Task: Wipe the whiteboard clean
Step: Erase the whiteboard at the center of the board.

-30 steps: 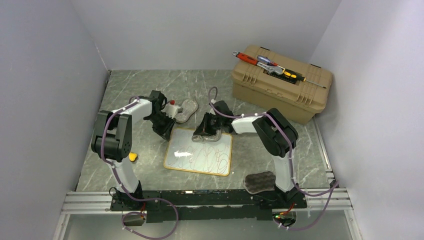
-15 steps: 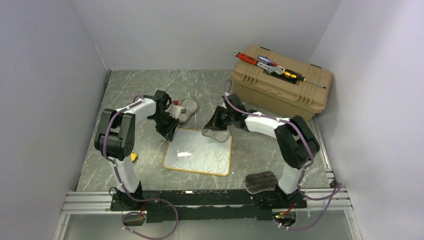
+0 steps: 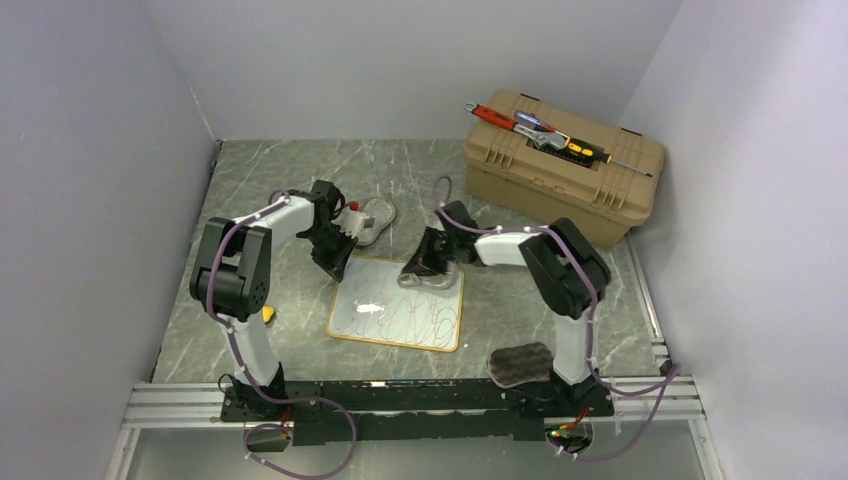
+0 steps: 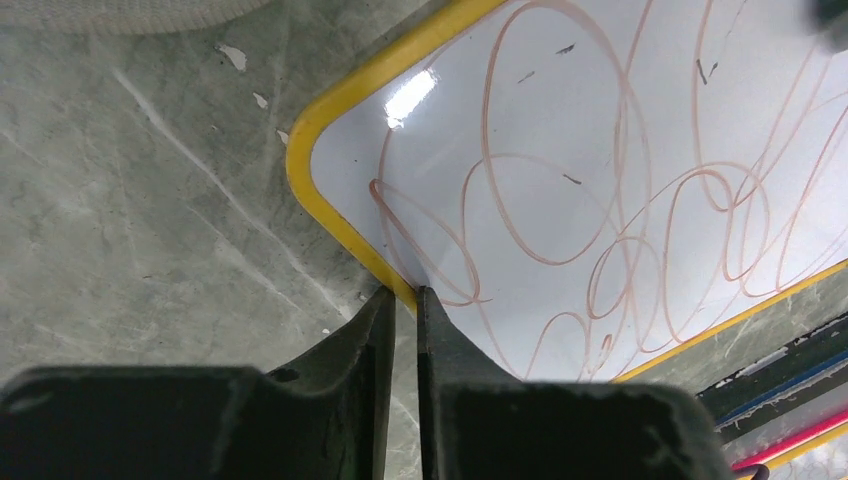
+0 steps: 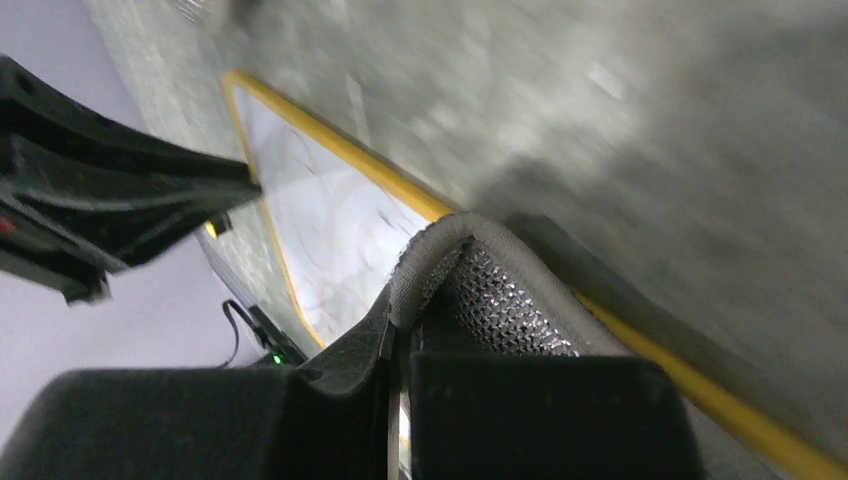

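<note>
The whiteboard lies flat mid-table, yellow-framed and covered in reddish-brown scribbles. My left gripper is at its far-left corner. In the left wrist view the gripper has its jaws nearly together, with the yellow frame pinched between the tips. My right gripper is over the board's far edge, shut on a grey mesh-faced pad. In the right wrist view the pad curls out of the gripper onto the yellow frame, with the board beyond it.
A tan toolbox with hand tools on its lid stands at the back right. A dark sponge lies by the right arm's base. A pale sponge lies behind the left gripper. Walls close in on three sides.
My right gripper swung out to the right with the pad, then came back onto the board's far edge. The left gripper's jaws narrowed at the far-left corner.
</note>
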